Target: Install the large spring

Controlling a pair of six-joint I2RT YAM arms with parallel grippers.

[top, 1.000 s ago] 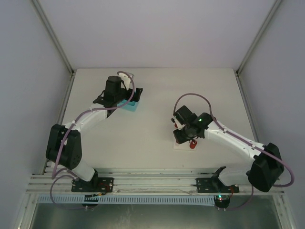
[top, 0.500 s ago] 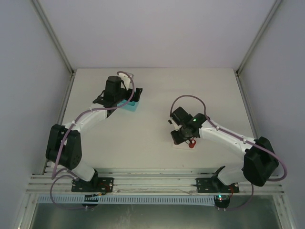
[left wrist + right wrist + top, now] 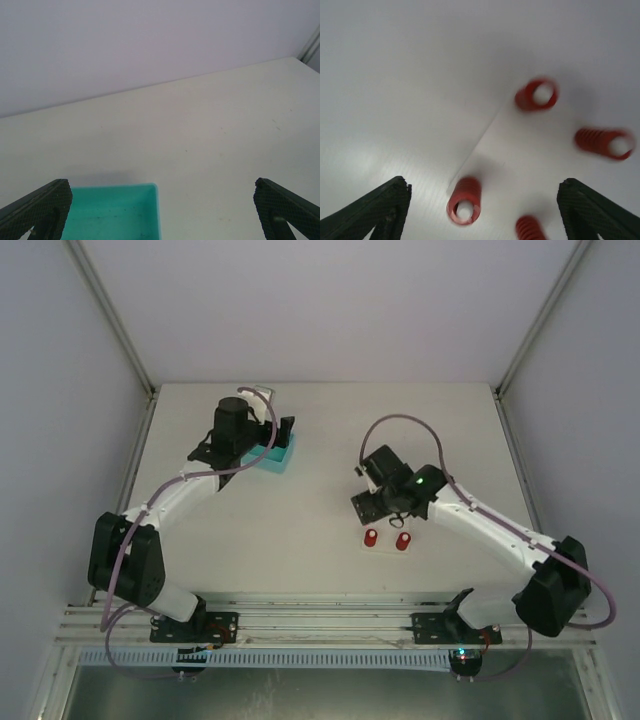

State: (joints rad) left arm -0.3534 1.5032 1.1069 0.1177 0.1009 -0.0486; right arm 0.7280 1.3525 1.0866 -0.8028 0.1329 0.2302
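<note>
The right fingers [image 3: 380,210] are standing spread, gripping nothing, and just ahead between them, closer to the left-hand finger, a red spring [image 3: 465,197] is sitting upright on the white plate [image 3: 540,165]. Beside and beyond it, 3 more red springs [image 3: 536,95] are showing blurred, so I cannot tell which is the large one. The left fingers [image 3: 42,205] are hanging spread wide, a teal bin [image 3: 115,210] lying between them.
</note>
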